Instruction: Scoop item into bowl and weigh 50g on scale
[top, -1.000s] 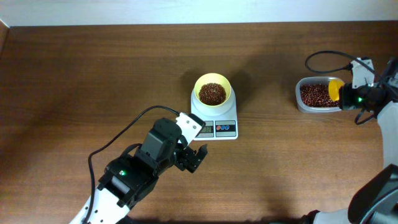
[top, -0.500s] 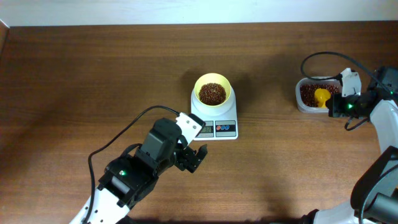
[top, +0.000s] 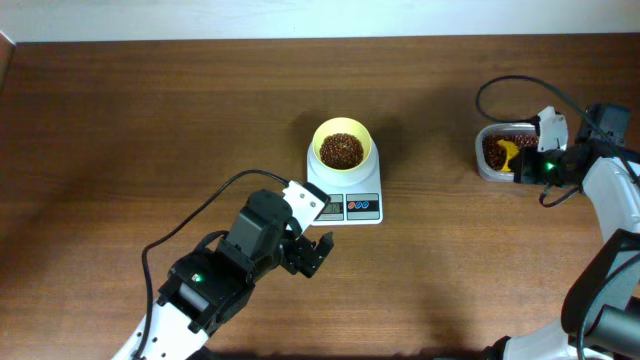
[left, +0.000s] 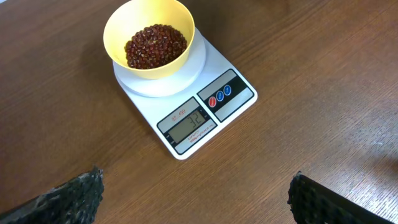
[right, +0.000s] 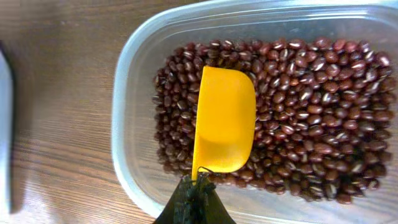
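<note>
- The pale-yellow bowl (top: 342, 146) sits on the round platform of the white scale (top: 350, 200), just right of the overhead frame's centre.
- A mound of dark red-brown beans (left: 155, 46) fills the bottom of the bowl, well below its rim.
- In the left wrist view the scale's display (left: 189, 121) reads 32, with a red and a blue button just to its right.
- The left tool (top: 312, 252) hovers over the bare table (top: 150, 120), just below and left of the scale, touching nothing.
- Its jaws are spread wide and hold nothing; one of its dark fingers (left: 68, 196) shows in each lower corner of the left wrist view.
- A clear container (top: 484, 160) sits at the right edge of the overhead frame, well apart from the scale, with more beans inside.
- The right tool (right: 194, 199) is clamped tight on the handle of a bright-yellow scoop (right: 225, 118).
- The scoop lies on the beans near the container's left wall, in the middle of the right wrist view.
</note>
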